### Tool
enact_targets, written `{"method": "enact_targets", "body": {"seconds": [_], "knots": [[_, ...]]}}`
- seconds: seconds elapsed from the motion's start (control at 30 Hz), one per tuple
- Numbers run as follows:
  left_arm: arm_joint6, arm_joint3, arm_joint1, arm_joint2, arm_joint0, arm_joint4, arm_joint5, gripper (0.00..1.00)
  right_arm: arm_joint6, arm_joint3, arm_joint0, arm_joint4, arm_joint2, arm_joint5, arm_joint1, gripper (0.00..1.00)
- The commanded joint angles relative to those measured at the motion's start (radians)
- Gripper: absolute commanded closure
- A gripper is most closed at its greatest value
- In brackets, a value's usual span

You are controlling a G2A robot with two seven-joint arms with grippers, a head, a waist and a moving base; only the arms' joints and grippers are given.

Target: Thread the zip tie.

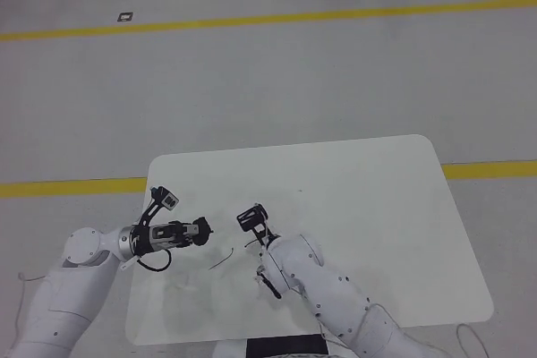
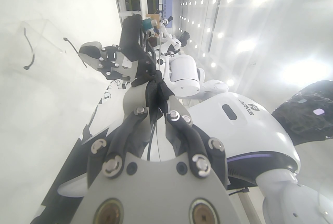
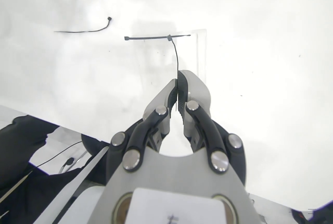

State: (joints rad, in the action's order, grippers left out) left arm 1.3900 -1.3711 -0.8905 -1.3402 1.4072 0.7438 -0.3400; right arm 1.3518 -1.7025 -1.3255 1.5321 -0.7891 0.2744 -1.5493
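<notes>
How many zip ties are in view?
3: loose zip tie curved on the table; straight zip tie at the clear plate; third zip tie pinched in the right gripper.

blk plastic zip tie (image 3: 169, 37), matt wht table (image 1: 385, 197), metal end effector (image 3: 177, 79)

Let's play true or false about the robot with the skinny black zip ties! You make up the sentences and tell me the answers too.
1. The right gripper is shut on a thin black plastic zip tie. True.
2. The flat table is red. False: it is white.
3. A second black zip tie lies loose on the table, away from the right gripper. True.
4. That loose zip tie is perfectly straight. False: it curves, with its little head at one end.
</notes>
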Motion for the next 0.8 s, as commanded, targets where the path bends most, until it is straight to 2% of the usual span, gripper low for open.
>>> {"method": "enact_targets", "body": {"seconds": [0.0, 0.13, 0.2, 0.43, 0.77], "knots": [[0.0, 0.0, 0.0, 0.0, 0.0, 0.0, 0.0, 1.0, -0.045, -0.036, -0.031, -0.04, -0.039, -0.02, 0.007, 1.0], [0.0, 0.0, 0.0, 0.0, 0.0, 0.0, 0.0, 1.0, -0.167, -0.114, -0.106, -0.162, -0.119, -0.079, 0.021, 1.0], [0.0, 0.0, 0.0, 0.0, 0.0, 0.0, 0.0, 1.0, -0.232, -0.144, -0.146, -0.237, -0.164, -0.134, 0.03, 1.0], [0.0, 0.0, 0.0, 0.0, 0.0, 0.0, 0.0, 1.0, -0.394, -0.19, -0.24, -0.468, -0.276, -0.268, 0.05, 1.0], [0.0, 0.0, 0.0, 0.0, 0.0, 0.0, 0.0, 1.0, -0.394, -0.19, -0.24, -0.468, -0.276, -0.268, 0.05, 1.0]]}}
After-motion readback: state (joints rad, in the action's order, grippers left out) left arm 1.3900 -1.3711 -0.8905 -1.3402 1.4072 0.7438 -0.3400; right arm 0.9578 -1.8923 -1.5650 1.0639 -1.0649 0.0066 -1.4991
